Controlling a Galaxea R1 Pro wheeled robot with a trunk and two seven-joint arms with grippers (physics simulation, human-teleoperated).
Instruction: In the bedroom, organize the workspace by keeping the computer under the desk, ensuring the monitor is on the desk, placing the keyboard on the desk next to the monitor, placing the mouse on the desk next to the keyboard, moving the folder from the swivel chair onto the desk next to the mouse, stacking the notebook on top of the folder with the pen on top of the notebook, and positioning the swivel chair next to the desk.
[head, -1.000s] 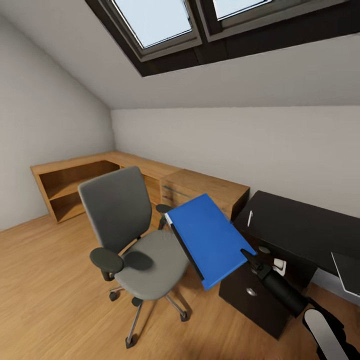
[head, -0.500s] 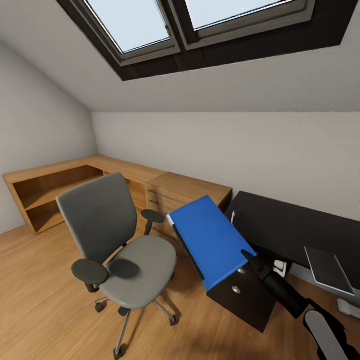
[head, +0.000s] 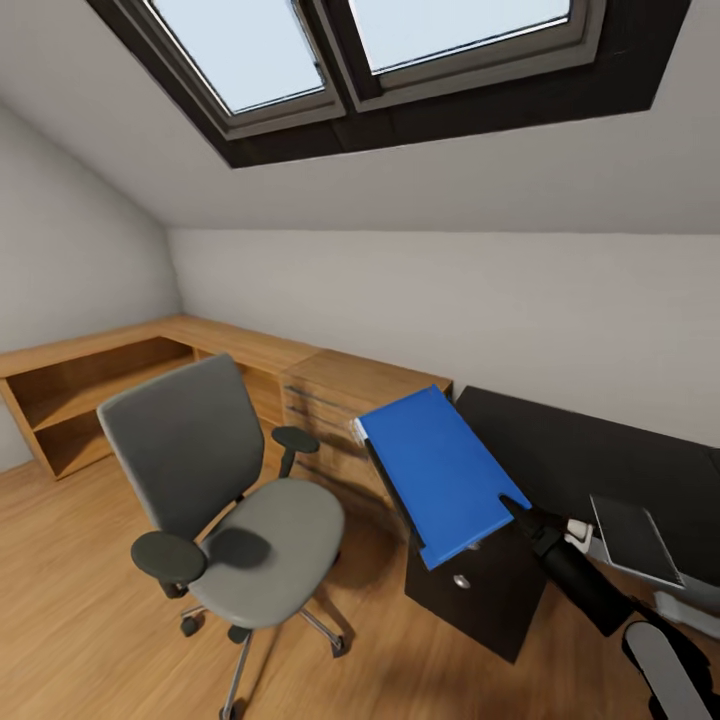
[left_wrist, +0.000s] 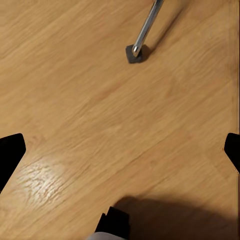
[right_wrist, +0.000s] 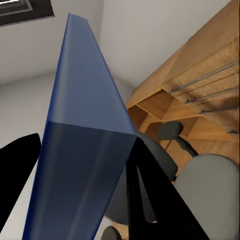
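Right pincer (head: 522, 512): we're clamping one edge of the blue folder (head: 440, 475), carrying it tilted in the air beside the dark worktop (head: 560, 450).
Left pincer (left_wrist: 120, 150): we're hanging open over bare floor (left_wrist: 90, 100).
Risk: we're gripping only an edge, so the folder could be slipping or clipping the worktop corner.
Swivel chair (head: 215, 480): sitting apart, seat empty.

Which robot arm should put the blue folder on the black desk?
The right one, most likely. The right gripper already grips the blue folder at its edge, just beside the black desk. The left gripper hangs open over the wooden floor.
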